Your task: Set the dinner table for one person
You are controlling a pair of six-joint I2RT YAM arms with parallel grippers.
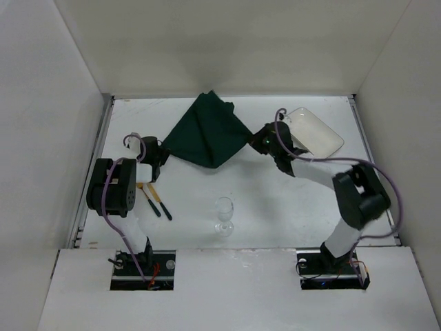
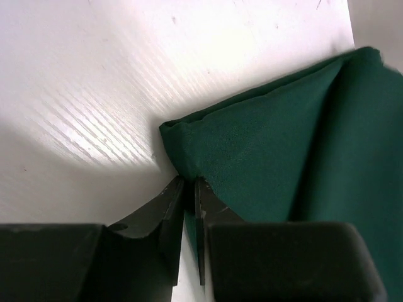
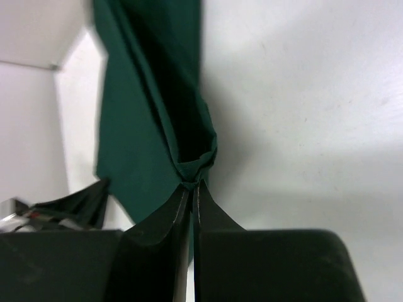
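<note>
Plain white panels close in the table [image 1: 275,200]: a back wall [image 1: 227,41], a left wall [image 1: 34,124] and a right wall [image 1: 413,103]. A white board [image 1: 234,289] covers the near edge. Metal rails [image 1: 96,158] run along the sides. Bright light falls on the far strip.

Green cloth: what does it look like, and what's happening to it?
The cloth is dark green, matte fabric with a hemmed edge, folded and creased. It spreads in a rough diamond over the far middle of the table. The left hand is shut on its left corner and the right hand on its right corner, so it stretches between them. Whether its middle touches the table is unclear.
</note>
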